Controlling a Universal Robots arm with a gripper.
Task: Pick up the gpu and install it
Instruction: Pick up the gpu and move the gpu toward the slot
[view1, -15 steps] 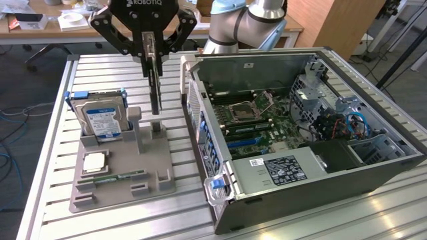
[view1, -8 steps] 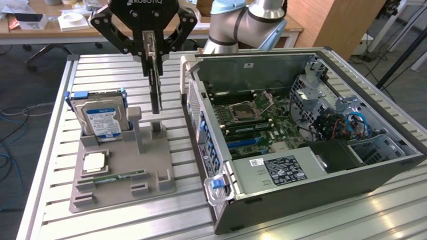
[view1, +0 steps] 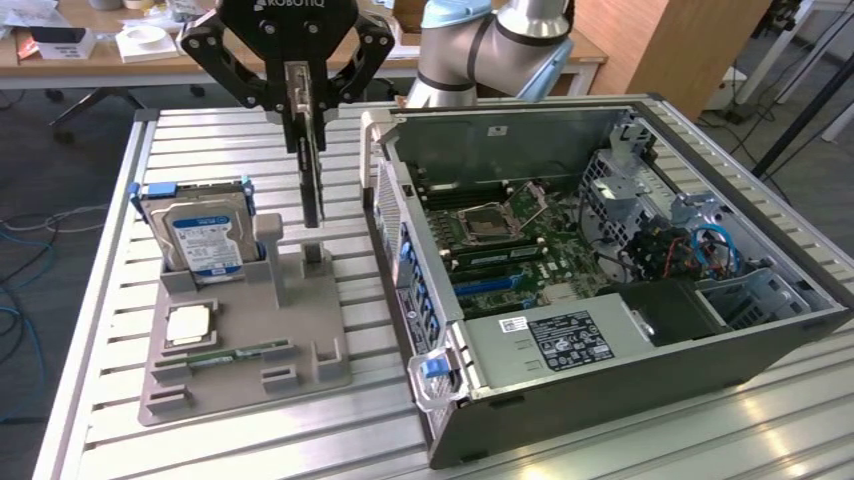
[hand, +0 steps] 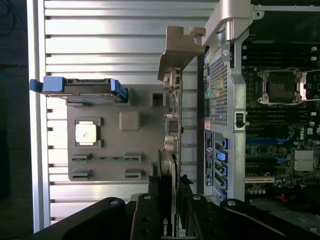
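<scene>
The gripper (view1: 303, 98), jaws half-closed on the upper edge of the gpu (view1: 311, 170), is holding the card upright and edge-on over the grey parts fixture (view1: 314, 315), beside the open computer case (view1: 667, 370), presumably keeping its connector edge pointing downward.

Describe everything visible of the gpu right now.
The gpu is a thin dark card seen edge-on, hanging upright from the gripper, which is clamped on its upper part. Its lower edge is in the air, clear of the grey holder post on the fixture tray. The wrist view shows its silver metal end bracket, close beside the open computer case.
</scene>
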